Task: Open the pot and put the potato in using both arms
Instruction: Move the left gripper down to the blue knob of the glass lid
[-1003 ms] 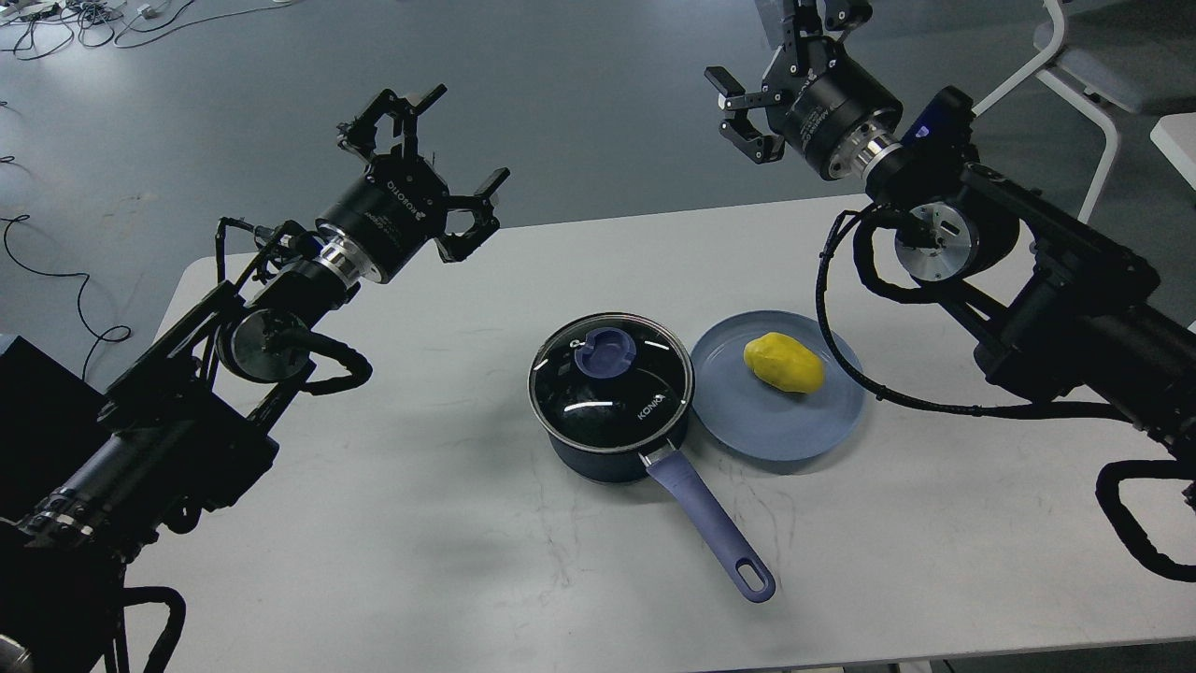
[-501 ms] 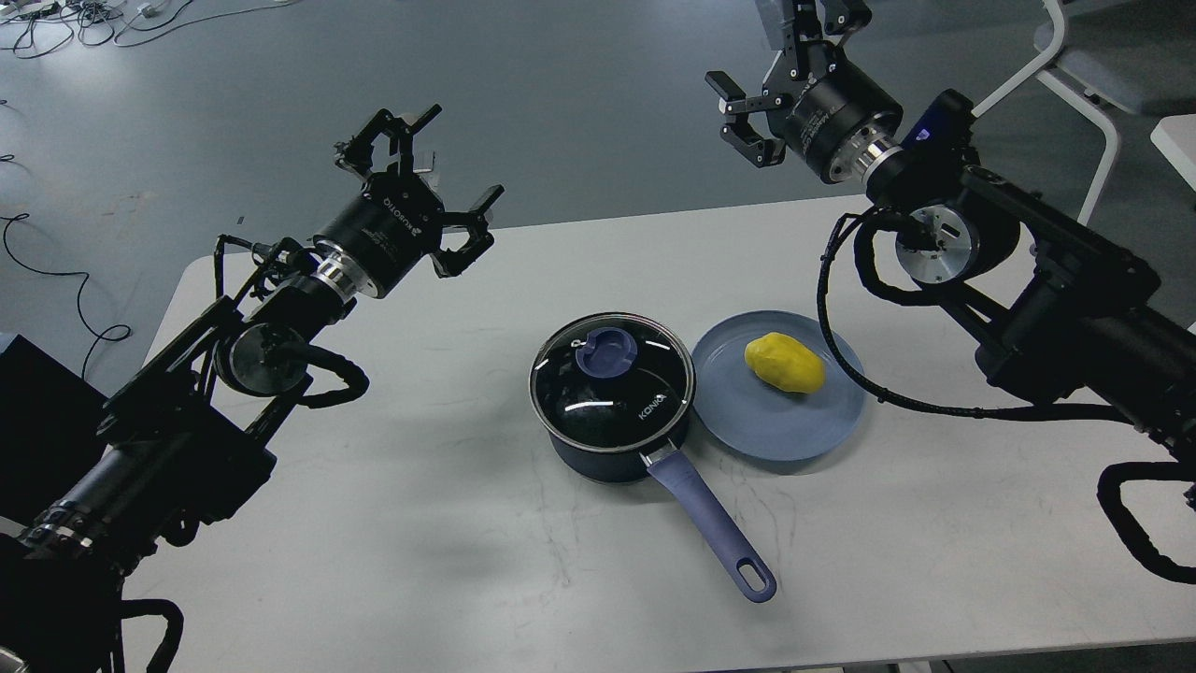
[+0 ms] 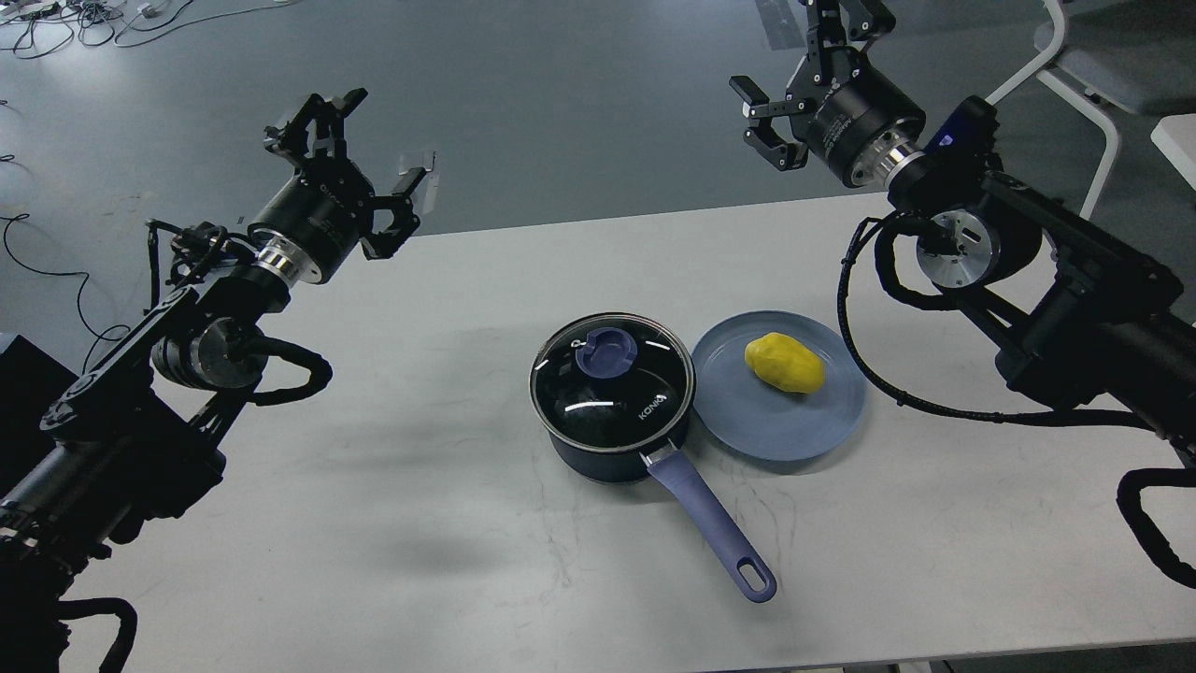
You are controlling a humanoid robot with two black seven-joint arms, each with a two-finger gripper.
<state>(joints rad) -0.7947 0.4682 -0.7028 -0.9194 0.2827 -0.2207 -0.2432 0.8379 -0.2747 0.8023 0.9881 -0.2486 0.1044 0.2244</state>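
A dark blue pot point(image 3: 612, 411) stands in the middle of the white table point(image 3: 420, 486), shut by a glass lid point(image 3: 612, 381) with a blue knob point(image 3: 605, 352). Its blue handle point(image 3: 712, 526) points toward the front right. A yellow potato point(image 3: 784, 363) lies on a blue plate point(image 3: 780, 416) just right of the pot. My left gripper point(image 3: 360, 140) is open and empty, raised over the table's far left edge, well away from the pot. My right gripper point(image 3: 811, 79) is open and empty, high beyond the table's far edge, behind the plate.
A white chair frame point(image 3: 1089, 98) stands at the back right. Cables point(image 3: 56, 271) lie on the grey floor to the left and at the top left. The table's front edge runs along the bottom of the view.
My left arm has swung left and away from the pot, its gripper now over the table's far left edge. My right gripper has shifted slightly right. Pot, lid and potato have not moved.
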